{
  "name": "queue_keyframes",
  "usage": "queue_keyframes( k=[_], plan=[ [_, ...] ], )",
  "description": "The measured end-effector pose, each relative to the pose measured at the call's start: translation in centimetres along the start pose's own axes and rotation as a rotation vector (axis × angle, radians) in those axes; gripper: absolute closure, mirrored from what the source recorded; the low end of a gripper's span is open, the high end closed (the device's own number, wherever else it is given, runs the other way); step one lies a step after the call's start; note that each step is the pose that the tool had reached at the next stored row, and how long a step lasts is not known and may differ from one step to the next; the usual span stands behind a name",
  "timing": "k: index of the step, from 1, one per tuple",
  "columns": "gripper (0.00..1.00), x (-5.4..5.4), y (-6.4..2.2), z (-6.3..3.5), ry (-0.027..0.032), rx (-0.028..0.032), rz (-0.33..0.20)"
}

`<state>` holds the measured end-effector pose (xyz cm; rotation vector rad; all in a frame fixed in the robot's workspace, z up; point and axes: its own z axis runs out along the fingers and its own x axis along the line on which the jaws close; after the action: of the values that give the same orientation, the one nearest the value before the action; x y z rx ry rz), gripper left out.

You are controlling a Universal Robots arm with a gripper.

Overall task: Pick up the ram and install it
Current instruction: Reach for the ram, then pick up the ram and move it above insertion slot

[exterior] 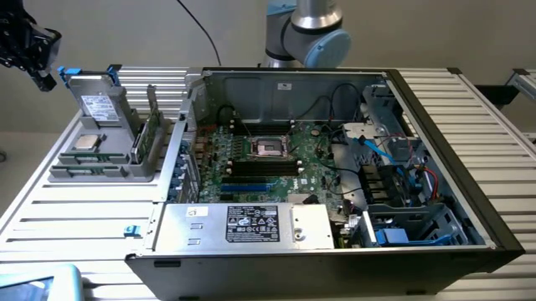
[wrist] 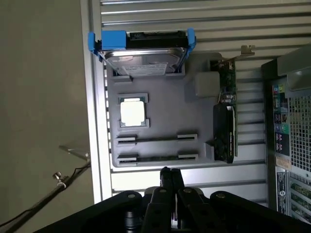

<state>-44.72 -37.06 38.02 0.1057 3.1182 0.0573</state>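
At ten o'clock in the exterior view hangs the gripper (exterior: 40, 74), its fingers pressed together and holding nothing. Toward four o'clock from it stands the grey parts holder (exterior: 63, 175). The ram (wrist: 155, 158) seems to lie edge-up in one of the holder's long front slots, though the stick is hard to make out. As I judge it, a pinch off-centre on so thin a board could cock it in the slot or knock the processor (wrist: 132, 111) nearby. At three o'clock from the holder, the motherboard's black memory sockets (exterior: 263, 166) would likely jam a tilted stick.

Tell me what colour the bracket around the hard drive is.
Blue: the bracket shows best in the wrist view.
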Motion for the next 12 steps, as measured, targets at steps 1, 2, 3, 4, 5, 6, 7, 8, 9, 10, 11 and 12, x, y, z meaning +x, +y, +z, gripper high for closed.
queue_keyframes(
  k=[1, 2, 3, 4, 5, 6, 7, 8, 9, 10, 11, 12],
  plan=[
    [0.89, 0.28, 0.06, 0.02, 0.0001, 0.0000, -0.001],
    [0.89, 0.46, 0.11, 0.04, 0.0001, 0.0000, -0.001],
    [0.89, 0.47, 0.11, 0.04, 0.0000, 0.0000, -0.001],
    [0.89, 0.47, 0.11, 0.03, 0.0000, 0.0000, -0.001],
    [0.89, 0.47, 0.11, 0.04, 0.0000, -0.0001, -0.001],
    [0.89, 0.47, 0.11, 0.04, 0.0000, -0.0001, -0.001],
    [0.89, 0.48, 0.11, 0.04, 0.0000, -0.0001, -0.001],
    [0.89, 0.47, 0.11, 0.04, -0.0001, -0.0001, -0.001],
    [0.89, 0.48, 0.11, 0.04, 0.0000, -0.0001, -0.001],
    [0.89, 0.47, 0.11, 0.04, 0.0000, -0.0001, -0.001],
    [0.89, 0.47, 0.11, 0.04, 0.0000, 0.0000, -0.001],
    [0.89, 0.47, 0.11, 0.04, 0.0000, -0.0001, -0.001]
  ],
)
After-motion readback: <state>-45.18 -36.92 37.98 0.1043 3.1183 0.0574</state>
